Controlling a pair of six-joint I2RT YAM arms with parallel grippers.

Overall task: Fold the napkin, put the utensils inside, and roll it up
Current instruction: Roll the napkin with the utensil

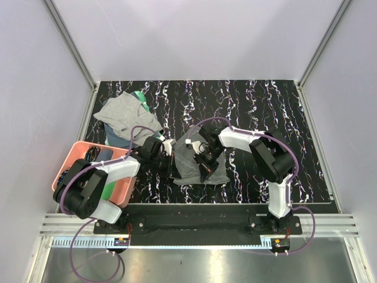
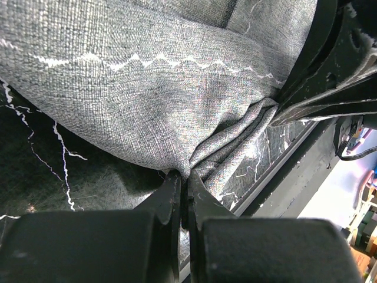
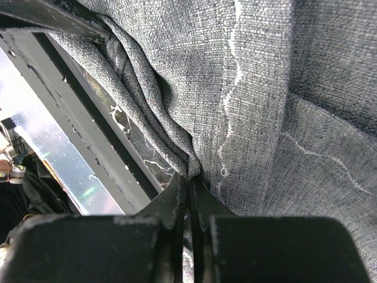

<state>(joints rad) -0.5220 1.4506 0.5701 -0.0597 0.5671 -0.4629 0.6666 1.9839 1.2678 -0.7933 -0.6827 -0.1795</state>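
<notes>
The dark grey napkin (image 1: 189,158) lies bunched on the black marbled table between the two arms. Its near edge is pulled up into folds. My left gripper (image 1: 175,169) is shut on a gathered fold of the napkin (image 2: 177,118), pinching it at the fingertips (image 2: 187,178). My right gripper (image 1: 205,172) is shut on another pleated fold of the napkin (image 3: 277,106), the cloth squeezed between its tips (image 3: 192,181). The two grippers sit close together at the napkin's front edge. The right gripper's black fingers (image 2: 330,82) show in the left wrist view. The utensils are out of view.
A lighter grey cloth (image 1: 122,115) lies over a green item (image 1: 140,96) at the back left. A pink basket (image 1: 75,158) holding dark items stands at the left edge. The table's front rail (image 3: 88,135) runs right beside both grippers.
</notes>
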